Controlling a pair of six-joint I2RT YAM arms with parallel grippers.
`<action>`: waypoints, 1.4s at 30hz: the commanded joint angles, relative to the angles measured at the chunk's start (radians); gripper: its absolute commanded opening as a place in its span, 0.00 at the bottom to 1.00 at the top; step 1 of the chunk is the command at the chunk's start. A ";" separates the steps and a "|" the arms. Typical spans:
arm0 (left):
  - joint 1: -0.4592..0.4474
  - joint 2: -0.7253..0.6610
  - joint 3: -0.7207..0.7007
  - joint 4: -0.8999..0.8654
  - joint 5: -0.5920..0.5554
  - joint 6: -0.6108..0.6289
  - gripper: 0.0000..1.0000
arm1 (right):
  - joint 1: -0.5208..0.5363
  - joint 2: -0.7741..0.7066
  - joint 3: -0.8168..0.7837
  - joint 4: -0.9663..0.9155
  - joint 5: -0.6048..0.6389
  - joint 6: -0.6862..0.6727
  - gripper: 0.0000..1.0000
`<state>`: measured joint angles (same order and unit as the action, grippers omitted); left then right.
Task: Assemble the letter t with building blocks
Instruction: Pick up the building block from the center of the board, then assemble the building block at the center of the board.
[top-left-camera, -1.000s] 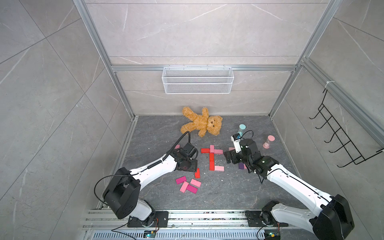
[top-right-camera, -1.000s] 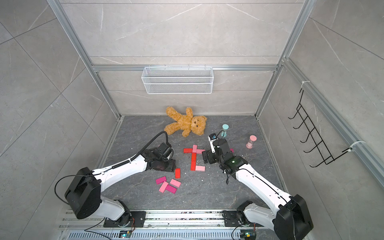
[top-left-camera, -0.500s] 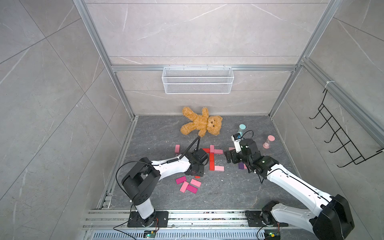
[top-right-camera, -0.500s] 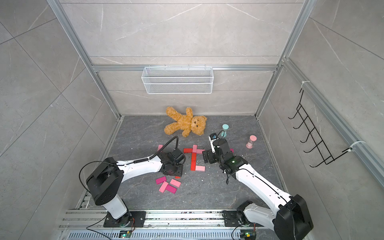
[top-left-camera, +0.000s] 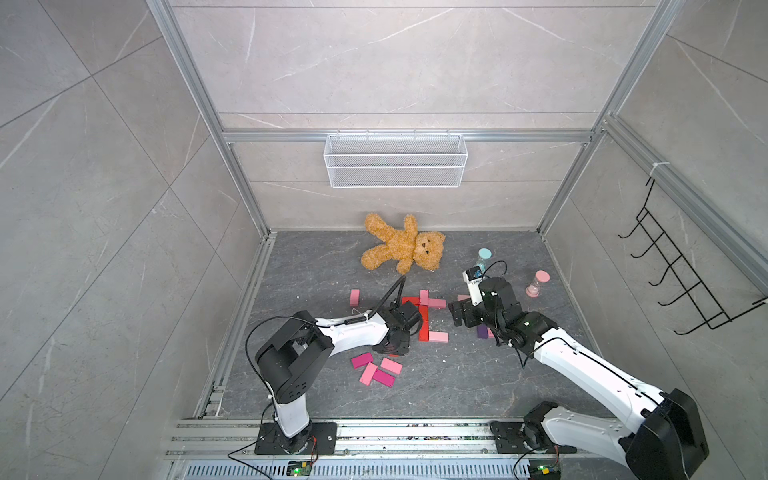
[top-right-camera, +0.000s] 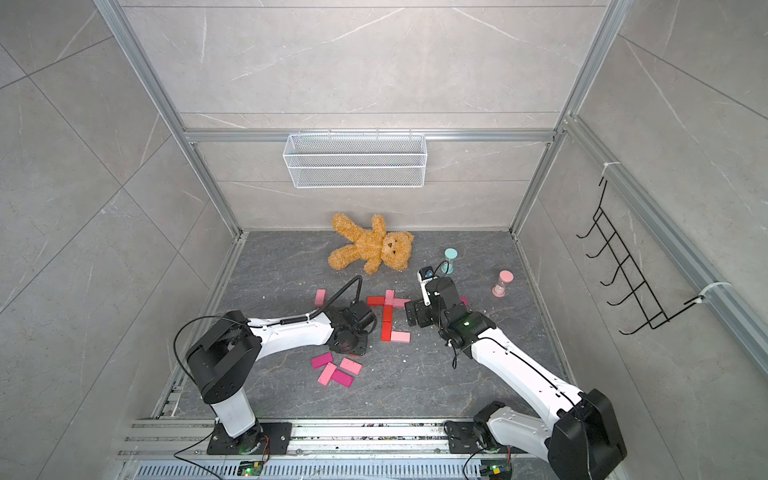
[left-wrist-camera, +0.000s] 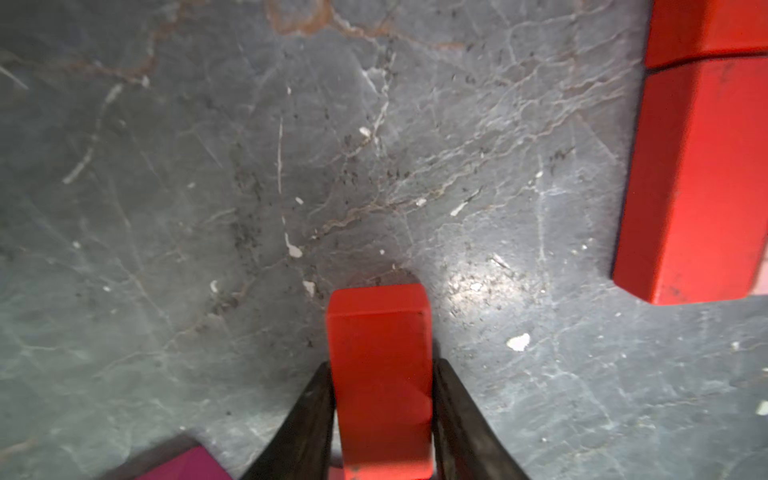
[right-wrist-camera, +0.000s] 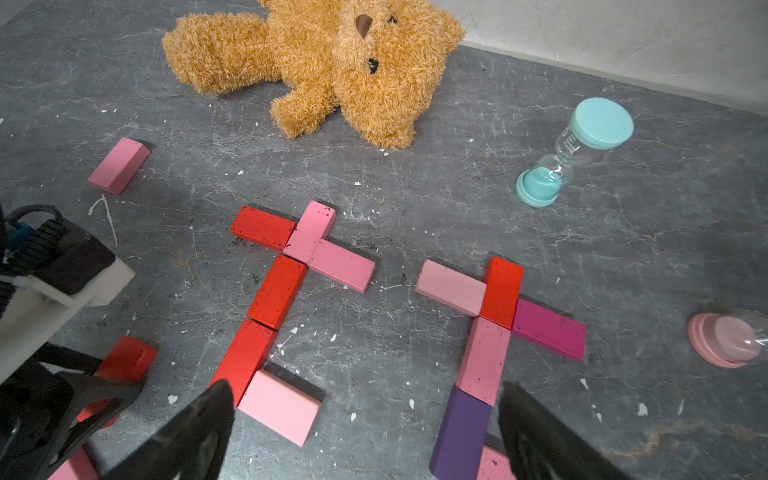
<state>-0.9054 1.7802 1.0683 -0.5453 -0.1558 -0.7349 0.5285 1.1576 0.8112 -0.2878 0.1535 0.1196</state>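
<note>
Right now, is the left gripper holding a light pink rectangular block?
No, the left wrist view shows the left gripper clamped on both sides of a red rectangular block, not a pink one.

From where I stand, no word, number or brand can be read. The glass of the teal hourglass carries faint printing, too pale to make out. The white camera housing on the right arm bears a small dark marking, too small to read. The only legible signs are two lowercase t shapes laid from building blocks.
</note>
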 joint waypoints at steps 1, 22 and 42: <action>-0.003 0.004 0.022 -0.037 -0.036 0.018 0.29 | -0.002 -0.008 0.000 -0.014 0.012 -0.006 1.00; 0.540 -0.512 -0.090 0.056 0.194 0.780 0.00 | -0.002 -0.021 -0.003 -0.019 0.014 -0.010 1.00; 0.802 -0.279 0.105 -0.087 0.356 1.561 0.00 | -0.002 -0.037 0.029 -0.069 0.073 -0.020 1.00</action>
<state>-0.1280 1.4647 1.1213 -0.5755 0.1501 0.6106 0.5285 1.1324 0.8116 -0.3229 0.1989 0.1089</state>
